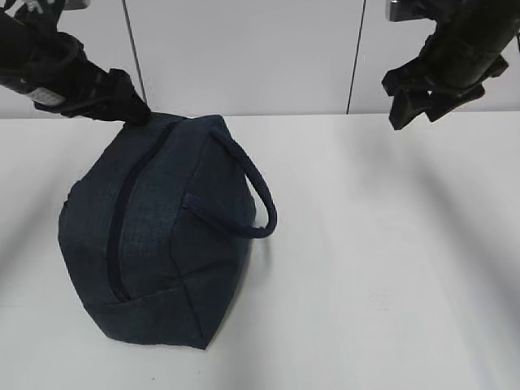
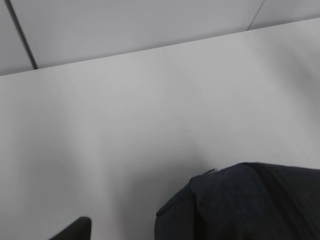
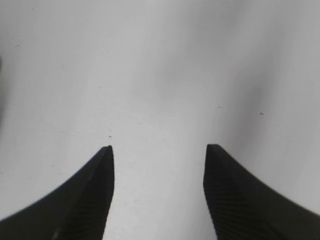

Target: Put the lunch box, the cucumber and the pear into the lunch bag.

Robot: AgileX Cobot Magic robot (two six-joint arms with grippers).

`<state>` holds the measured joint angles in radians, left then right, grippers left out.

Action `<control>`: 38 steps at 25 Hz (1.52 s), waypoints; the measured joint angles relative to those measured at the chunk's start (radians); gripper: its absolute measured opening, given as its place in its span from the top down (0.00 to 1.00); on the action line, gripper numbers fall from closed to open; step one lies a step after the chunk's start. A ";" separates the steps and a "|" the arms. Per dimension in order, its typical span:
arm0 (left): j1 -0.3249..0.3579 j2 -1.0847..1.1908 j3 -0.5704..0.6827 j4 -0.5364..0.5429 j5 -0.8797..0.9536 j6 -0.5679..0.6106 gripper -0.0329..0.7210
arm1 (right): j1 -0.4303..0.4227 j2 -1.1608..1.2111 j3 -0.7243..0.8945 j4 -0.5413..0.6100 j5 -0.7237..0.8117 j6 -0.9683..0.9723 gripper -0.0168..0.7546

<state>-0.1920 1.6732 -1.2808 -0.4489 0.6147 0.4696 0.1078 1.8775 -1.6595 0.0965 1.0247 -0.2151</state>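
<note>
The dark navy lunch bag (image 1: 158, 236) stands on the white table (image 1: 390, 268), left of centre, with its long zipper (image 1: 130, 211) running along the top and its loop handle (image 1: 252, 195) hanging to the right. The zipper looks closed. My left gripper (image 1: 135, 112) sits at the bag's far top end. In the left wrist view only one fingertip (image 2: 75, 229) shows, far to the left, and the bag's corner (image 2: 240, 205) covers the other side. My right gripper (image 1: 414, 110) is open and empty, high above the table; it also shows in the right wrist view (image 3: 159, 150). The lunch box, cucumber and pear are out of view.
White wall panels (image 1: 244, 49) stand right behind the table's far edge. Bare white table surface (image 3: 160, 75) lies under the right gripper and to the right of the bag.
</note>
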 joint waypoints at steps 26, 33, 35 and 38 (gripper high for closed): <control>0.018 -0.119 -0.021 0.213 0.145 -0.177 0.27 | 0.000 -0.081 0.000 -0.082 0.119 0.106 0.46; 0.105 -0.119 -0.021 0.449 0.264 -0.405 0.27 | 0.000 -0.191 0.084 -0.127 0.133 0.108 0.47; 0.134 -0.122 -0.014 0.464 0.287 -0.422 0.27 | 0.000 -0.249 0.139 -0.132 0.128 0.108 0.47; 0.175 -0.154 0.024 0.465 0.293 -0.438 0.27 | 0.000 -0.330 0.216 -0.134 0.105 0.110 0.47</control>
<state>-0.0172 1.5195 -1.2573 0.0163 0.9081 0.0316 0.1078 1.5476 -1.4432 -0.0374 1.1298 -0.1051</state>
